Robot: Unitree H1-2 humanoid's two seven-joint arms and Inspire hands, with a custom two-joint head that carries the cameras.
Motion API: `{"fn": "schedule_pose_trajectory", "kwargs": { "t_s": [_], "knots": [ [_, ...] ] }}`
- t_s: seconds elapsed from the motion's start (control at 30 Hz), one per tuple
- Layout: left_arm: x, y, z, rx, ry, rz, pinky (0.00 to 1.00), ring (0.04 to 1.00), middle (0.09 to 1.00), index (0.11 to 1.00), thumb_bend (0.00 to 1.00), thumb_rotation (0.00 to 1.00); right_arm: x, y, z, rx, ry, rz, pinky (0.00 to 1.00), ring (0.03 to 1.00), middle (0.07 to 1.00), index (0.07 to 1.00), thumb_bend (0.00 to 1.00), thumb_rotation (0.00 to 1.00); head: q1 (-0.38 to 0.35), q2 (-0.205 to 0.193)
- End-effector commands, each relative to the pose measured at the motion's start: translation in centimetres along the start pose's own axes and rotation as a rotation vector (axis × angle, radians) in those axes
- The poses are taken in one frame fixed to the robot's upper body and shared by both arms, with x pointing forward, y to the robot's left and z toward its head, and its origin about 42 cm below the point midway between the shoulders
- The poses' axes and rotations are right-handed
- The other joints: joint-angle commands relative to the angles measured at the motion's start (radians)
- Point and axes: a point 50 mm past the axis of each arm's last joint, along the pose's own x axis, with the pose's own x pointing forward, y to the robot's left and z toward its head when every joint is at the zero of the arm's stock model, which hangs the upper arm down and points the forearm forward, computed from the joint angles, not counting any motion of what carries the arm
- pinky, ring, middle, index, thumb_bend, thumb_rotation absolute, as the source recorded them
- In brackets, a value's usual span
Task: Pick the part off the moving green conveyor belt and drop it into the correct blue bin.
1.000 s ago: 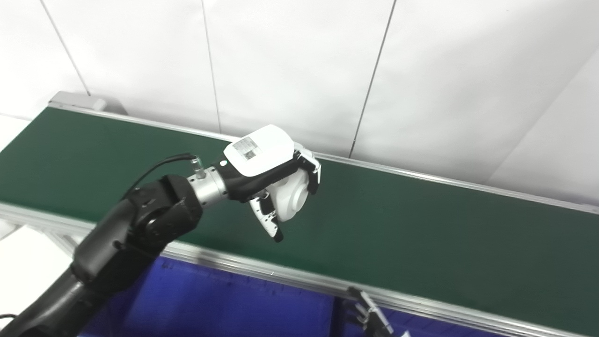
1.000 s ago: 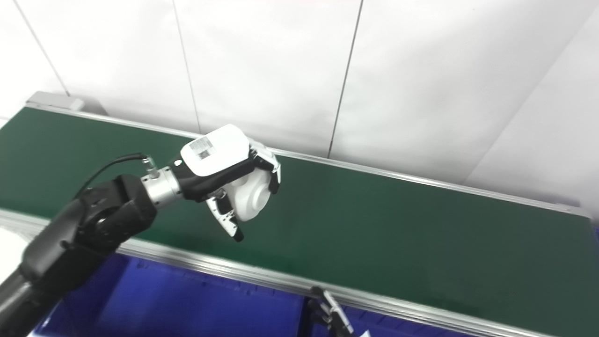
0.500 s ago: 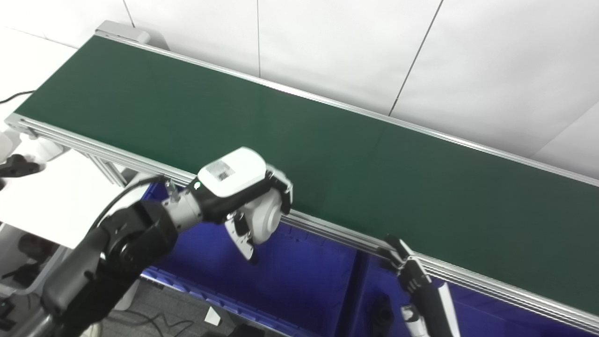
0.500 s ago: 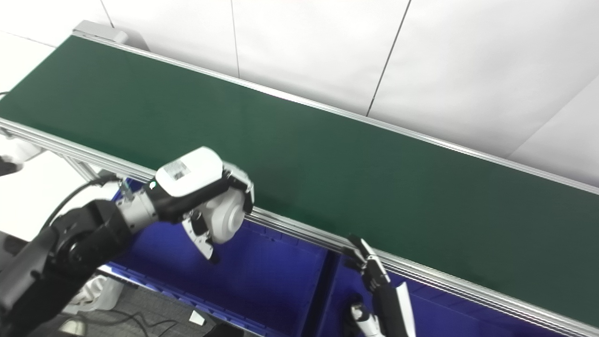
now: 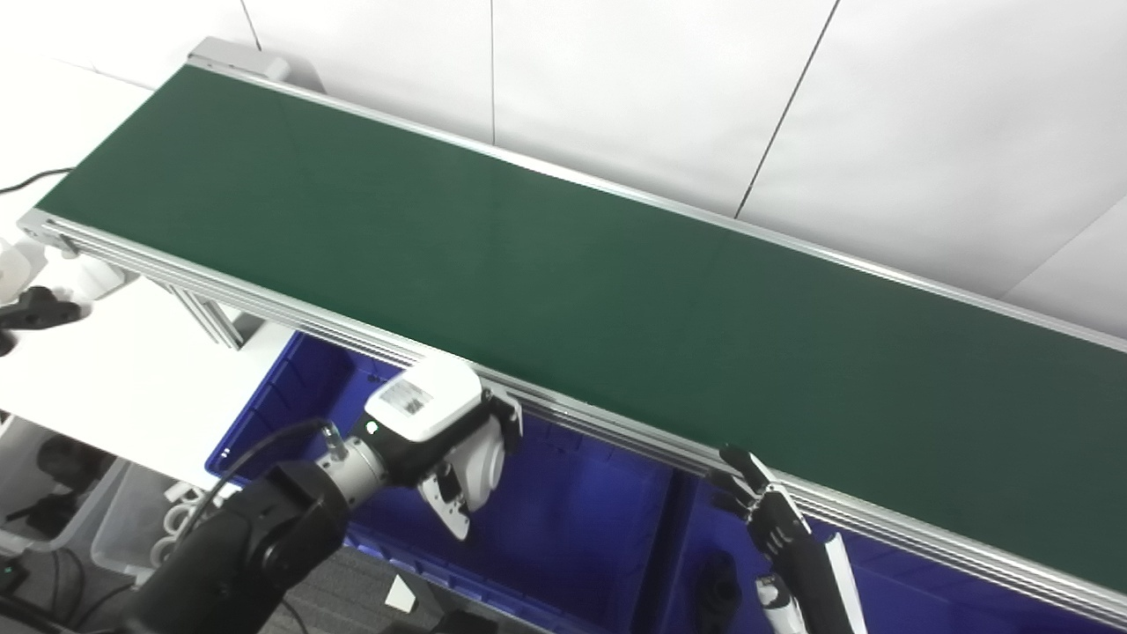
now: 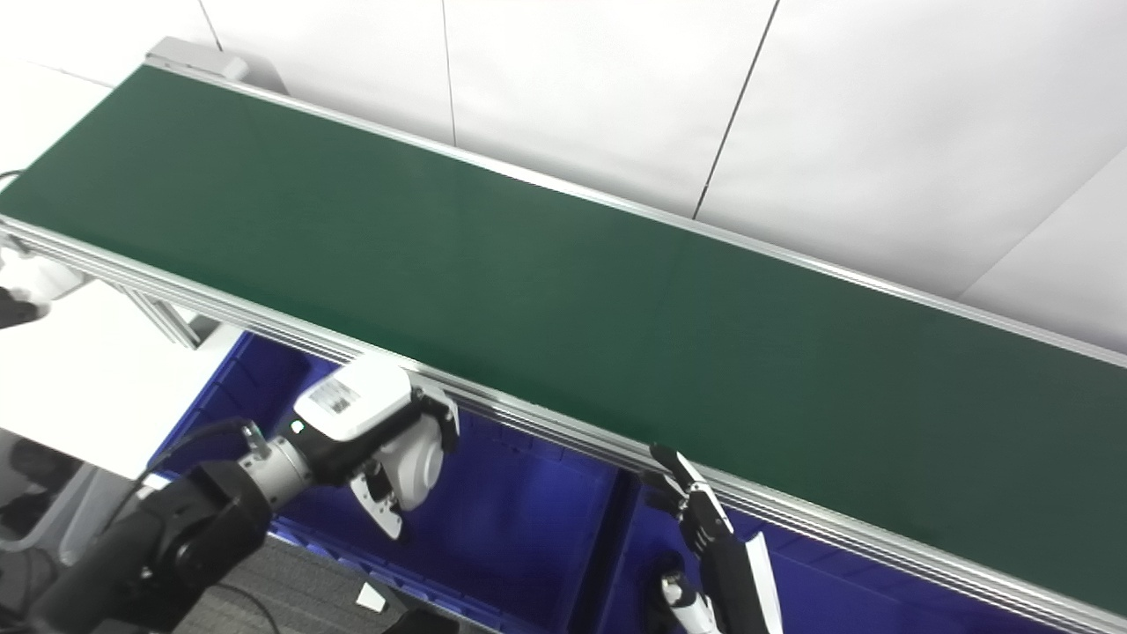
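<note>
Part sits clamped in the left hand, a white round piece wrapped by the fingers. A second ago this hand was above the belt; now it has come down in front of the belt's near edge and hangs over the left blue bin. So the pick looks done, and only the release remains, I think. The right hand waits low at the belt's edge with fingers straight and apart, holding nothing.
</note>
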Motion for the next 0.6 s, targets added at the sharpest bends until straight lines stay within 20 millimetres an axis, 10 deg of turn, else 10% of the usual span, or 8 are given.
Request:
{"fn": "schedule_pose_trajectory", "kwargs": {
  "t_s": [0.0, 0.37, 0.43, 0.57],
  "knots": [
    [0.75, 1.11, 0.15, 0.034, -0.056, 0.081, 0.39, 0.422, 0.477, 0.500, 0.52, 0.00, 0.13, -0.19, 0.91, 0.007, -0.033, -0.005, 0.79, 0.835, 0.903, 0.880, 0.90, 0.94, -0.005, 0.002],
    [0.95, 0.84, 0.11, 0.011, -0.085, 0.011, 0.48, 0.541, 0.558, 0.491, 0.52, 0.04, 0.20, -0.02, 1.22, 0.008, -0.033, -0.008, 0.78, 0.829, 0.898, 0.876, 0.90, 0.94, -0.012, 0.011],
    [0.84, 1.06, 0.28, 0.040, -0.094, -0.017, 0.59, 0.672, 0.697, 0.654, 0.90, 0.27, 0.20, -0.04, 1.24, 0.007, -0.033, -0.008, 0.77, 0.830, 0.898, 0.878, 0.91, 0.94, -0.016, 0.012],
    [0.66, 1.31, 0.52, 0.076, -0.103, -0.052, 0.78, 0.851, 0.879, 0.817, 1.00, 0.45, 0.16, -0.10, 1.25, 0.009, -0.032, -0.009, 0.77, 0.829, 0.898, 0.877, 0.91, 0.94, -0.019, 0.014]
  ]
}}
